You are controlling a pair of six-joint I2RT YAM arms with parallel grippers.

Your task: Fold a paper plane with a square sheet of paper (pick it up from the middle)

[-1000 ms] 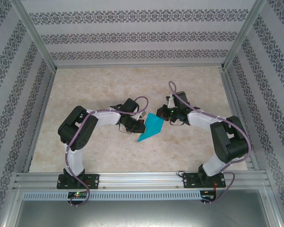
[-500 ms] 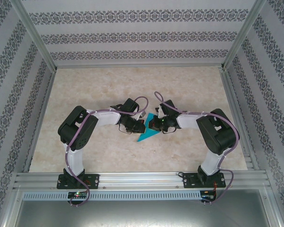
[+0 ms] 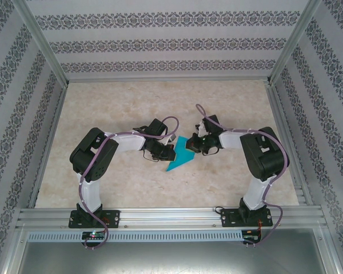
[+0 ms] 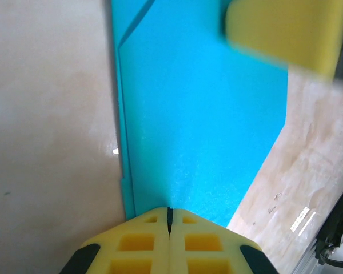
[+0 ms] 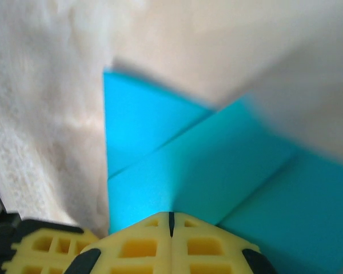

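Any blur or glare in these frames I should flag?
Top external: sharp, evenly lit, teal paper clear. Left wrist: paper crisp, small glint on the table, yellow pad at top right soft. Right wrist: smeared, worst on the right side.

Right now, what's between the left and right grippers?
The folded teal paper sheet, with left gripper and right gripper shut at opposite edges; clearest in the top external view.

Both our arms bend inward; our left gripper (image 3: 164,149) and right gripper (image 3: 190,147) face each other closely, each with jaws pressed together.
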